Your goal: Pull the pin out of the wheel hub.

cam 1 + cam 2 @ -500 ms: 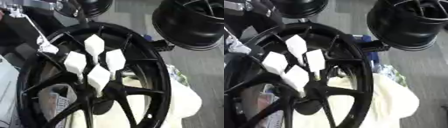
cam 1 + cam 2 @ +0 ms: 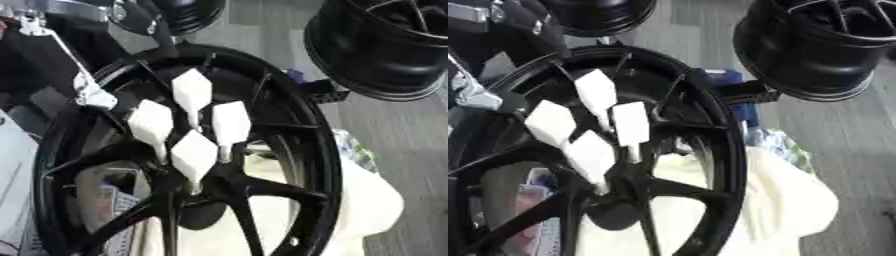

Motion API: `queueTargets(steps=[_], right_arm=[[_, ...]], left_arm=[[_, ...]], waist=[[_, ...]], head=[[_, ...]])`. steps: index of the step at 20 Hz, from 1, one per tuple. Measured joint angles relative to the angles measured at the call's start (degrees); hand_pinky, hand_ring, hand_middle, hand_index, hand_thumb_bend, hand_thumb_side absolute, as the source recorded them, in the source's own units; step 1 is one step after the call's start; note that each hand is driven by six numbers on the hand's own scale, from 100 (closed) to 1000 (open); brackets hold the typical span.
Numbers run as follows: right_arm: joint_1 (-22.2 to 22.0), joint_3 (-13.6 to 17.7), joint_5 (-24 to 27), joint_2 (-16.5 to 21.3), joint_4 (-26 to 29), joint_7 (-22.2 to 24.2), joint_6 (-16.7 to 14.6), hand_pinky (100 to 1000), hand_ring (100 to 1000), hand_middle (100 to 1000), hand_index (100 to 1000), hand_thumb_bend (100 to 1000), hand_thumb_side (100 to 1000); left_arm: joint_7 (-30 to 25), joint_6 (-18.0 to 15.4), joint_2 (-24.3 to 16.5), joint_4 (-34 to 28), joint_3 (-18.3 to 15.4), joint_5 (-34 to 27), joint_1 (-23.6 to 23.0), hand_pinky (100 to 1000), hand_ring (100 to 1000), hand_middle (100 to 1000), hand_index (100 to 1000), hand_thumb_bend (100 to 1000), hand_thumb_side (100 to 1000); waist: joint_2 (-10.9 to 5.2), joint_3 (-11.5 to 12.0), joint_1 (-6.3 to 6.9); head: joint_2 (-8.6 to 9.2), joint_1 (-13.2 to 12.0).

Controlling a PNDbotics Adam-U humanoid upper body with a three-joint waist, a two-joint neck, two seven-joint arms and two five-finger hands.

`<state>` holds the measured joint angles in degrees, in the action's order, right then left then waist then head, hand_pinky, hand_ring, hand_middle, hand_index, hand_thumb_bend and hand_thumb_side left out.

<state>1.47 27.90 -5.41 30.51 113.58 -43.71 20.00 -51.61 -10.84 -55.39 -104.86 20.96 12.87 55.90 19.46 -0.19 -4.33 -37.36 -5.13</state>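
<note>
Four white-tagged pins [image 2: 194,152] were seated upright around the centre of the black hub [image 2: 229,184], lying flat over a cream cloth [image 2: 367,200]. The left hand was seen by the rim, but no grasp could be told.

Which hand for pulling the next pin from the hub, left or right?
Left, probably. Only the left arm shows: it comes in from the upper left and ends by the rim, close to the white-tagged pins. The right hand is not in view.
</note>
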Motion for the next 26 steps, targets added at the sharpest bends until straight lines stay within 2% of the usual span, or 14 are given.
queueTargets(steps=[4, 11, 21, 26], right_arm=[[0.0, 0.0, 0.0, 0.0, 0.0, 0.0, 0.0, 824, 597, 666, 836, 440, 247], [0.0, 0.0, 0.0, 0.0, 0.0, 0.0, 0.0, 825, 597, 666, 837, 439, 248], [0.0, 0.0, 0.0, 0.0, 0.0, 0.0, 0.0, 825, 597, 666, 837, 436, 250], [0.1, 0.0, 0.0, -0.1, 0.0, 0.0, 0.0, 825, 597, 666, 837, 436, 250]], left_arm=[[0.0, 0.0, -0.1, -0.1, 0.7, 0.1, -0.5, 832, 835, 762, 874, 413, 471], [0.2, -0.8, -0.1, 0.3, 2.8, 2.2, -1.1, 828, 834, 761, 866, 433, 485], [0.7, -1.9, 1.0, 3.4, 4.8, 5.8, -1.1, 820, 826, 740, 872, 445, 463], [1.0, -2.2, 1.6, 5.0, 5.1, 7.5, -1.5, 812, 806, 701, 870, 440, 453]], waist=[[0.00, 0.0, 0.04], [0.00, -0.1, 0.19], [0.00, -0.2, 0.10], [0.00, -0.3, -0.01]], head=[[0.10, 0.0], [0.19, 0.0], [0.20, 0.0], [0.20, -0.1]])
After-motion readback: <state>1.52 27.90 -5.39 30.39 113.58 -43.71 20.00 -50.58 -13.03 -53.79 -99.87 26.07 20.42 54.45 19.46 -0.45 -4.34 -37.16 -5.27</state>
